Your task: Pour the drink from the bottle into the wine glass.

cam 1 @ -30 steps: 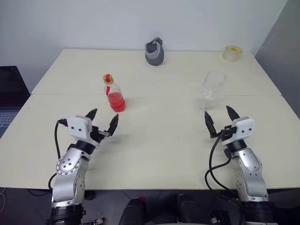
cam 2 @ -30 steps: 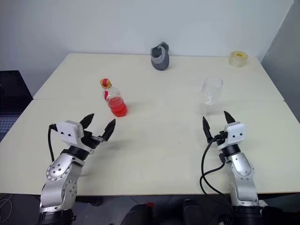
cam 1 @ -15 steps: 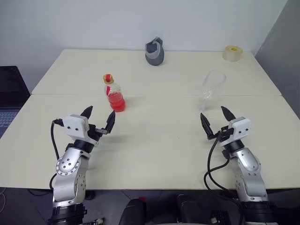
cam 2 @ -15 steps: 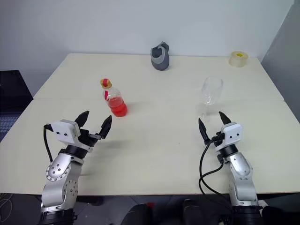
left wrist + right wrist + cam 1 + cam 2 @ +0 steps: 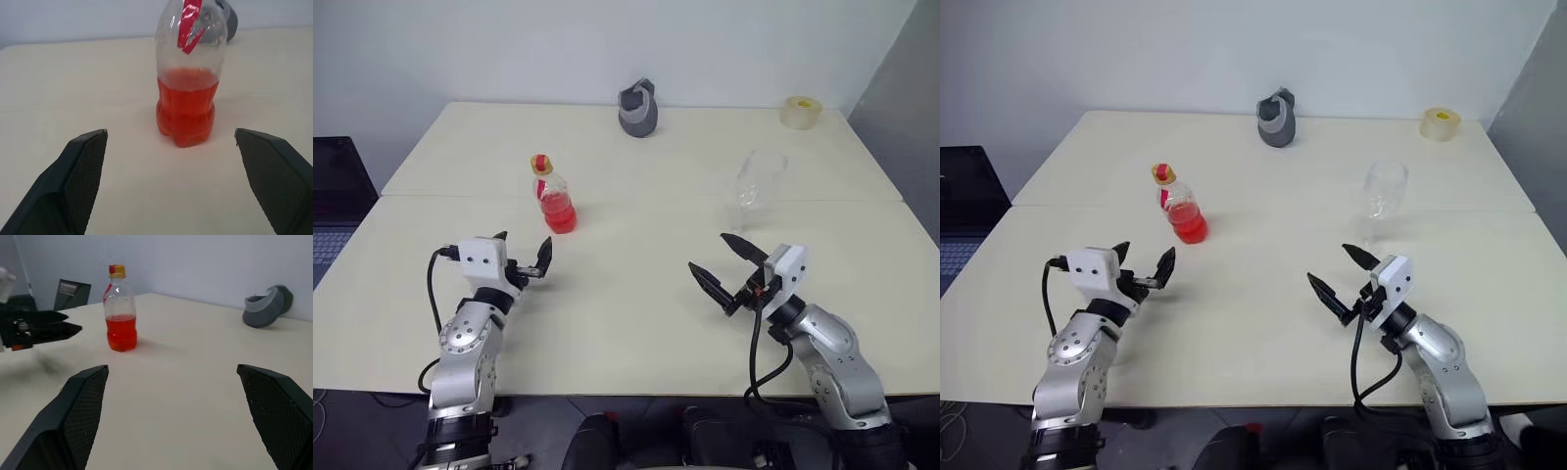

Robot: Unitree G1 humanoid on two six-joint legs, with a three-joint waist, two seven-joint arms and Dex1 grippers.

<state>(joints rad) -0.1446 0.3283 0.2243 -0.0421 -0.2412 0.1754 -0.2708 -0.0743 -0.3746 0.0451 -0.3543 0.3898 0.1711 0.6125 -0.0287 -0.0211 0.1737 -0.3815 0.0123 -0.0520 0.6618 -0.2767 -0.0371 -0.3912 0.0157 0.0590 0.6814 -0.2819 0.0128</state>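
Observation:
The bottle (image 5: 551, 192) stands upright on the left half of the cream table, yellow cap on, its lower part filled with the red drink (image 5: 558, 215). My left gripper (image 5: 524, 251) is open just in front of it, pointing at it, and the bottle (image 5: 188, 73) sits between and beyond the fingers, apart from them. The clear wine glass (image 5: 755, 184) stands upright on the right half. In front of and left of the glass, my right gripper (image 5: 709, 253) is open and empty, turned leftward toward the bottle (image 5: 120, 308).
A grey cup-like object (image 5: 637, 110) stands at the table's far edge in the middle. A tape roll (image 5: 799, 111) lies at the far right corner. A dark laptop (image 5: 331, 191) sits beyond the table's left edge.
My right gripper has swung left, away from the glass, and turned to point toward the bottle. My left gripper has sunk a little and levelled in front of the bottle.

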